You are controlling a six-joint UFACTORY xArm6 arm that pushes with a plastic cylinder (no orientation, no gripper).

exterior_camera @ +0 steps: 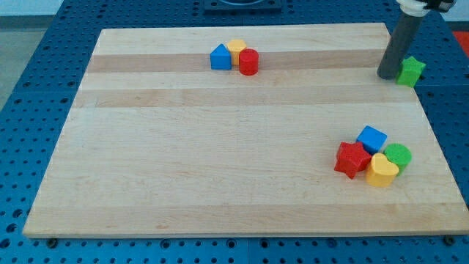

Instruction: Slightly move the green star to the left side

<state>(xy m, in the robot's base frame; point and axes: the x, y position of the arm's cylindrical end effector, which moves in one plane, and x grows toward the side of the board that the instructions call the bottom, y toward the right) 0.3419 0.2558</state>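
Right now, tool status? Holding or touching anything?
No gripper on this arm: my tip holds nothing.
It sits on the view's left side of the green star, at the board's right edge; actual contact cannot be told.

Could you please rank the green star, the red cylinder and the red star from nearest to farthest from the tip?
From my tip:
1. Green star, right beside it, at the board's right edge.
2. Red star, bottom-right cluster.
3. Red cylinder, top-centre cluster.

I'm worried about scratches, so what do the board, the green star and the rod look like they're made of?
The board looks like pale, matte wood: grain and plank bands show. The green star seems plastic or painted, given its even, saturated colour. The rod is dark, smooth and dull, maybe rubber or plastic; my tip sits just left of the star.
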